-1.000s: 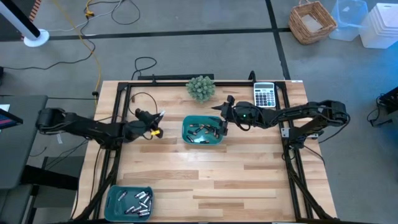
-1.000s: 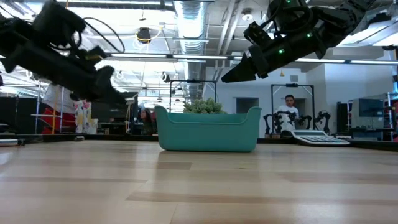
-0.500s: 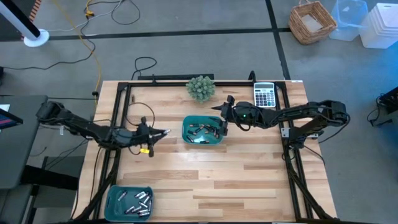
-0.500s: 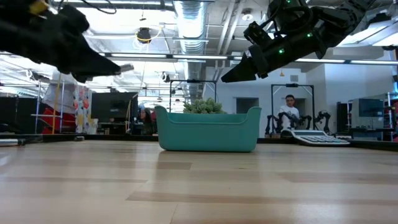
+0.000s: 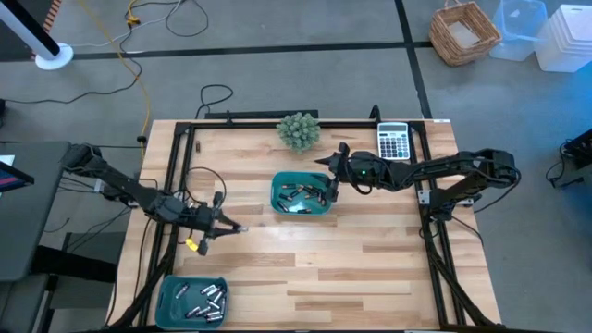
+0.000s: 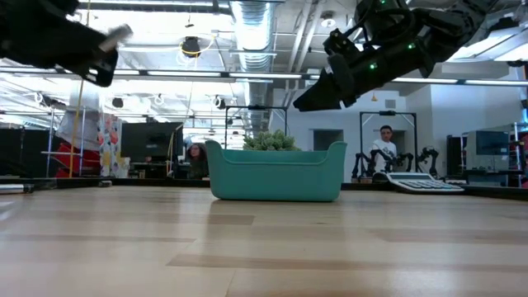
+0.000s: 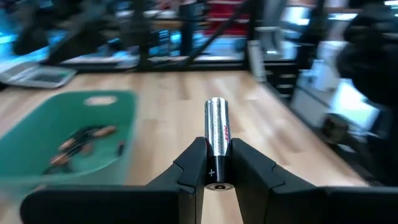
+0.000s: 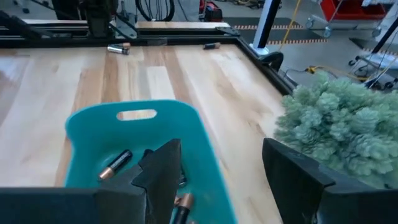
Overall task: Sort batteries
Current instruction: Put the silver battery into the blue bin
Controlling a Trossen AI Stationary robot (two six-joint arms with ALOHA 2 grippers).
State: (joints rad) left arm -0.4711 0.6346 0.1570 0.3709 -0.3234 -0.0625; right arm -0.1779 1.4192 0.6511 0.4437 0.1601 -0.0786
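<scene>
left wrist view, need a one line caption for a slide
Left gripper clamps a silver battery above the wooden table, teal tray of batteries off to one side.

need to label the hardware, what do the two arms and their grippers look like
Both arms are slim, dark and jointed. The left gripper has two black wedge-shaped fingers, with a yellow part and looping black cable on its wrist. The right gripper has broad black angular fingers; small green lights glow on that arm's wrist.

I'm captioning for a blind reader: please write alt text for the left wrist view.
A silver battery is clamped between the left gripper's two dark fingers above the wooden table. Beyond it to one side sits a teal tray holding more batteries.
</scene>
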